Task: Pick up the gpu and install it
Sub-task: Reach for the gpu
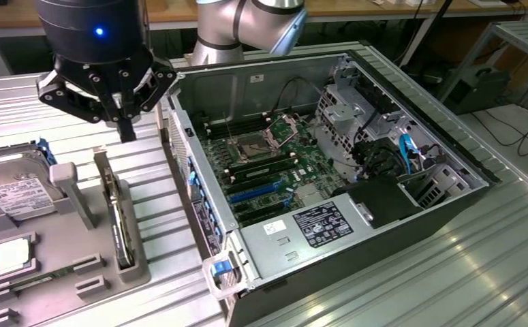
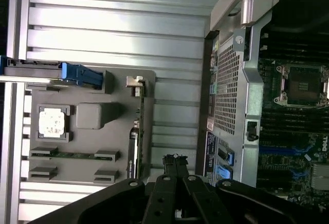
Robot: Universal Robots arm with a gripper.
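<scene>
Below and just aside of the gripper [image 1: 125, 133], shut and empty, the gpu [image 1: 116, 218] stands on edge in its holder [image 1: 59, 248], not yet picked up; install into the computer case [image 1: 236, 85] undone.

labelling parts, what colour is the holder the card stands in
The holder is plain grey, clearest in the exterior view.
</scene>
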